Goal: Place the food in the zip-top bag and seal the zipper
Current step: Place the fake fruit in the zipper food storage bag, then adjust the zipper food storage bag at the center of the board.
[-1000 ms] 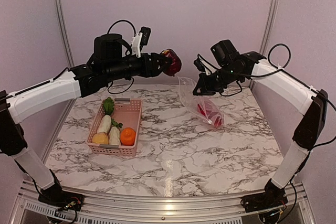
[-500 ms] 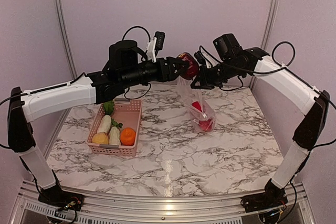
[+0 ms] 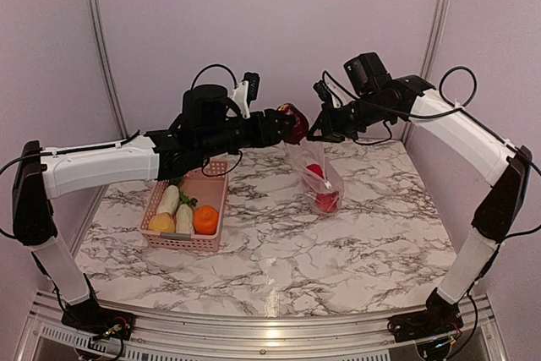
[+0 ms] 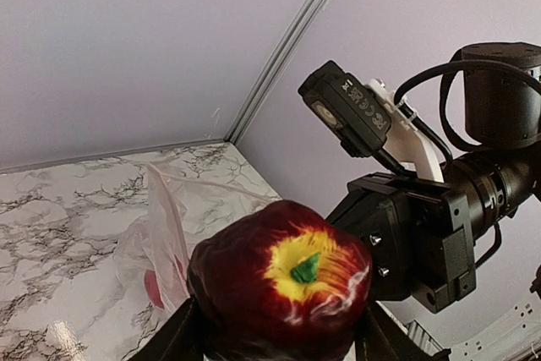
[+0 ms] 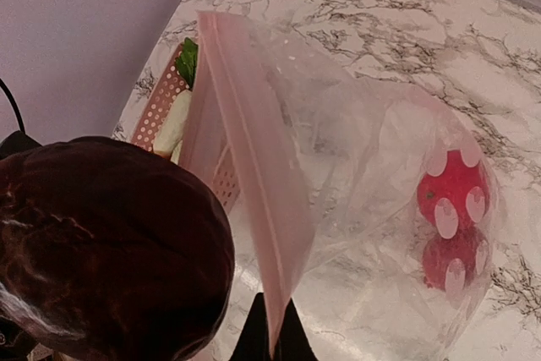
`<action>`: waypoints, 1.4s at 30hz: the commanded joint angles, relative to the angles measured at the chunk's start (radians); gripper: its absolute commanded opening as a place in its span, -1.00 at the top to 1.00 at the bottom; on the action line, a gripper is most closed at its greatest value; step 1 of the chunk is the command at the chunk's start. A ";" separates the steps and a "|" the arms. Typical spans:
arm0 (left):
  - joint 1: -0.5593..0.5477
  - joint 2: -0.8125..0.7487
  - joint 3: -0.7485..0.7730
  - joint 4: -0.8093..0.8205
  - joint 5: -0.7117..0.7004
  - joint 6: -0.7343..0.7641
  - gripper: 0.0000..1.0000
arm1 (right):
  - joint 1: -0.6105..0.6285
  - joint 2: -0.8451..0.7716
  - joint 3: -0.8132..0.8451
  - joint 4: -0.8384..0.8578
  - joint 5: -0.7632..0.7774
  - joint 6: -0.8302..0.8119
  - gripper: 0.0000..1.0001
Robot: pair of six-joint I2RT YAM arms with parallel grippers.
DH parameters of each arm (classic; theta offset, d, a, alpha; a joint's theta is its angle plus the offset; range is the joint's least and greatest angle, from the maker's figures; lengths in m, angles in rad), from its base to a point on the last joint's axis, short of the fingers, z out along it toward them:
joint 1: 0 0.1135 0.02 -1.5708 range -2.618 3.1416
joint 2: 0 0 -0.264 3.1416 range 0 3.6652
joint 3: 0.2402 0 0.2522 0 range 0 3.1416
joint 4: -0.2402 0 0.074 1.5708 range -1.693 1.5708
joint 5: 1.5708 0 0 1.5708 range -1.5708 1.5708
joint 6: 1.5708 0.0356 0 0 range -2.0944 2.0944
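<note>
Food is split three ways, left to right in the top view: orange (image 3: 205, 220), yellow lemon-like piece (image 3: 161, 223) and two white radishes (image 3: 168, 200) sit in the pink basket (image 3: 221, 200) at 9 o'clock on the table (image 3: 338, 251). The dark red apple-like piece (image 4: 283, 281) is up in the air, clamped in the left gripper (image 3: 279, 124); jaws are spread about to the piece's width, with one finger on each flank in the left wrist view. Two red pieces (image 5: 452, 196) are already at the bottom of the zip-top bag (image 3: 321, 179). The right gripper (image 3: 319, 128) is pinched nearly closed on one lip of the bag at the zipper (image 5: 254, 175). The bag hangs from it with its long axis roughly vertical and its bottom apparently resting on the table. Key relation: the apple piece sits just at 9 o'clock of the right gripper, near but apart, just above the mouth and over it. In the right wrist view the zipper strip runs 12 to 6, with the apple piece at 8 o'clock of it and the bag cavity on the 3 o'clock side. Can't tell how wide the mouth gapes. My read: the insert needs the left arm only to lower a little past the held lip and let go. Risk is snagging that lip and folding the mouth closed.
</note>
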 commanded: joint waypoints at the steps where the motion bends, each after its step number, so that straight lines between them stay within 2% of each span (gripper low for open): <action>1: -0.005 0.014 0.008 -0.041 -0.072 -0.012 0.36 | 0.006 -0.037 0.045 0.023 -0.015 0.016 1.00; 14: -0.028 0.114 0.141 -0.183 -0.185 -0.001 0.07 | 0.006 -0.036 0.075 0.043 -0.008 0.042 1.00; 17: -0.035 0.132 0.174 -0.209 -0.192 0.001 -0.08 | 0.005 -0.032 0.081 0.044 -0.005 0.043 1.00; 18: -0.037 0.135 0.184 -0.211 -0.191 0.002 -0.23 | 0.005 -0.030 0.085 0.044 -0.003 0.042 1.00; 19: -0.038 0.137 0.193 -0.210 -0.189 0.004 -0.47 | 0.004 -0.027 0.088 0.042 0.001 0.041 1.00; 20: -0.039 0.137 0.202 -0.211 -0.188 0.009 -0.88 | 0.004 -0.026 0.092 0.042 0.004 0.040 1.00; 21: -0.041 0.135 0.216 -0.213 -0.185 0.016 -0.97 | 0.004 -0.023 0.095 0.042 0.006 0.039 1.00; 32: -0.043 0.027 0.231 -0.143 -0.117 0.100 -0.98 | -0.012 -0.010 0.096 0.042 0.010 0.031 1.00; 39: -0.028 -0.084 0.159 -0.236 -0.282 0.195 -0.98 | -0.043 -0.011 0.085 0.039 0.006 0.019 1.00; 42: 0.007 -0.127 0.116 -0.313 -0.324 0.141 -0.98 | -0.074 -0.015 0.091 0.024 0.005 0.008 1.00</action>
